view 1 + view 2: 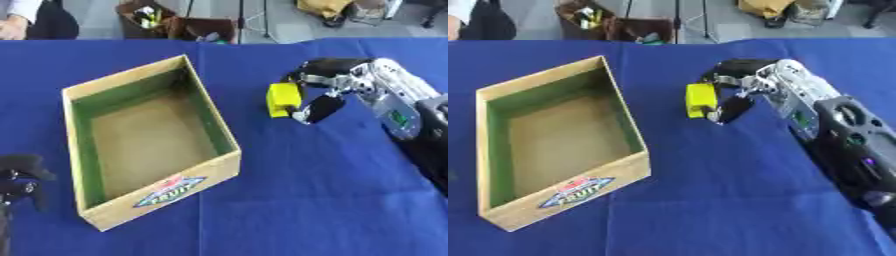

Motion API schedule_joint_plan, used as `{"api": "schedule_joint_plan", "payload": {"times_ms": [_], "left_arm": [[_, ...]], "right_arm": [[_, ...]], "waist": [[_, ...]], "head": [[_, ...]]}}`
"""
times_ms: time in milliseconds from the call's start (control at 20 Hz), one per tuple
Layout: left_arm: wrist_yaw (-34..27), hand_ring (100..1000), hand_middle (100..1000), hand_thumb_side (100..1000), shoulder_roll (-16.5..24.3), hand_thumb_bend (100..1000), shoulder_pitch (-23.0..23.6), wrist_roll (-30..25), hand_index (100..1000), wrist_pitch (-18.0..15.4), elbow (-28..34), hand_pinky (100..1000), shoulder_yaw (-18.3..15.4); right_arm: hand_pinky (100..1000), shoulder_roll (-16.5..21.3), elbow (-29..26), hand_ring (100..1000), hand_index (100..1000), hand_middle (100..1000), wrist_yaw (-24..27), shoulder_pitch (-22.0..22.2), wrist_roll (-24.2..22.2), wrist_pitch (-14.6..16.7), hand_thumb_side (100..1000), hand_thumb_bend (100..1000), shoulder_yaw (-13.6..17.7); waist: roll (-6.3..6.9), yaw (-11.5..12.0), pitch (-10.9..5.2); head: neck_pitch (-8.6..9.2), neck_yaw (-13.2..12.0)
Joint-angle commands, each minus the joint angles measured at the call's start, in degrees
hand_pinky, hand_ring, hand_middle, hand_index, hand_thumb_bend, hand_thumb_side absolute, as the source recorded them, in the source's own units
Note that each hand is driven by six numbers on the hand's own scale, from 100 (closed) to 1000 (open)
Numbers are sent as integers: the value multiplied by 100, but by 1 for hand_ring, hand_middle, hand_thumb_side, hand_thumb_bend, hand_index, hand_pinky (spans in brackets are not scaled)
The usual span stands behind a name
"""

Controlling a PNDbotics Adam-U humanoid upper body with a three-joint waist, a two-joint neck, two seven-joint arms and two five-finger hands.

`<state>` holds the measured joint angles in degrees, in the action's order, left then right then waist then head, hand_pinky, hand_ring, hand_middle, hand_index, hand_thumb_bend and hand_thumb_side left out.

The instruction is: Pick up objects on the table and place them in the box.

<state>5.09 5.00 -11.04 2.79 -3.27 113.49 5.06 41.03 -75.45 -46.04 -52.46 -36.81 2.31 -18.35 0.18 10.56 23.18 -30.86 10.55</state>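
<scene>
right arm: silver casing, green patch | right hand: black fingers, silver joints | left hand: black

We look down from the head through two side-by-side eyes, close over the blue-clothed desk. Both views share the open wooden box with green inner walls; the right eye sits slightly rightward.

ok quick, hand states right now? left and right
Left hand: low at the left edge, nothing in it; fingers cannot be told.
Right hand: shut on the yellow block, beside the box.
</scene>
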Motion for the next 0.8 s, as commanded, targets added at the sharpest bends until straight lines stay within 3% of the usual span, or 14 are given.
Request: {"api": "schedule_joint_plan", "payload": {"times_ms": [50, 550, 800], "left_arm": [[14, 508, 462, 1000, 41, 100, -23, -13, 614, 8, 80, 236, -1], [-3, 508, 462, 1000, 51, 100, -15, -13, 615, 18, 76, 237, -3], [-13, 508, 462, 1000, 58, 100, -11, -12, 615, 25, 70, 238, -4]], "right_arm": [[790, 90, -176, 755, 533, 464, 143, -132, 56, -113, 414, 100, 119], [782, 122, -545, 723, 487, 431, 492, -176, 120, -390, 376, 100, 274], [780, 159, -846, 707, 468, 416, 634, -254, 123, -474, 295, 100, 358]], "waist": [[-6, -16, -166], [-5, -53, -227], [-14, -67, -261]], "head": [[36, 3], [24, -3], [6, -4]]}}
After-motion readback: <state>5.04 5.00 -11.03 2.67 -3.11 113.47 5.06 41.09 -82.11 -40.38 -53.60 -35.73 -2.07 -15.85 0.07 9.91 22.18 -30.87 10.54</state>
